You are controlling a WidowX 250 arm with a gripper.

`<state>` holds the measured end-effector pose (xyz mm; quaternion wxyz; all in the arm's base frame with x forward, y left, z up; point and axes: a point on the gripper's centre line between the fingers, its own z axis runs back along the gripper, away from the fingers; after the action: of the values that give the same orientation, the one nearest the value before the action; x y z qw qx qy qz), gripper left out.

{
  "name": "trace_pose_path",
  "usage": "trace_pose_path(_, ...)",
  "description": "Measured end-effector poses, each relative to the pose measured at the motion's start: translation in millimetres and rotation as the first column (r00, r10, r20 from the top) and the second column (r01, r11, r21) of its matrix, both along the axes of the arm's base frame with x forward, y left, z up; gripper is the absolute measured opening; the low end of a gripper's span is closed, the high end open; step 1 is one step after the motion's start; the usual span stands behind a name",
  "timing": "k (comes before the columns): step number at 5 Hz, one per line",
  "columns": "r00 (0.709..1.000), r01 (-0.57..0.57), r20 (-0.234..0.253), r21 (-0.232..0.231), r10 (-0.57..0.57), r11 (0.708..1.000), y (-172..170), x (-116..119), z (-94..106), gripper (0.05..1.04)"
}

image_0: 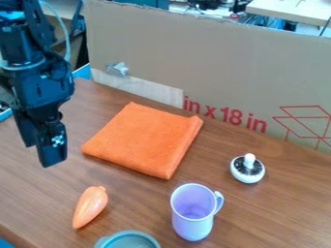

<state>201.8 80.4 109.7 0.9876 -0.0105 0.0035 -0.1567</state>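
The gripper (38,153) hangs over the left side of the table, its two fingers apart and nothing seen between them. To its right lies a folded orange cloth (146,140). An orange carrot-shaped toy (90,207) rests below and right of the gripper, on the bare wood. A light purple cup (192,224) stands upright at lower centre, its handle to the right. Beside it, at the bottom edge, is a grey-green round bowl (131,240), partly cut off. A white round object with a knob on top (248,168) sits at the right.
A tall cardboard panel (213,58) with red print stands along the back of the brown wooden table (278,213). A crumpled piece of silver tape (117,69) sticks to its left part. Cables and another surface show behind the panel.
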Motion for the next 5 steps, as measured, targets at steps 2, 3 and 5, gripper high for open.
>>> trace_pose_path(2, 0.999, -0.009, -0.051, -0.008, 0.008, 1.0, -6, -19, -6.9, 1.001)
trace_pose_path(3, 0.999, -0.02, -0.041, -0.002, 0.02, 1.0, -12, -35, -6.2, 1.001)
trace_pose_path(5, 0.989, -0.012, -0.148, 0.011, 0.014, 1.0, -50, -51, -44.8, 1.001)
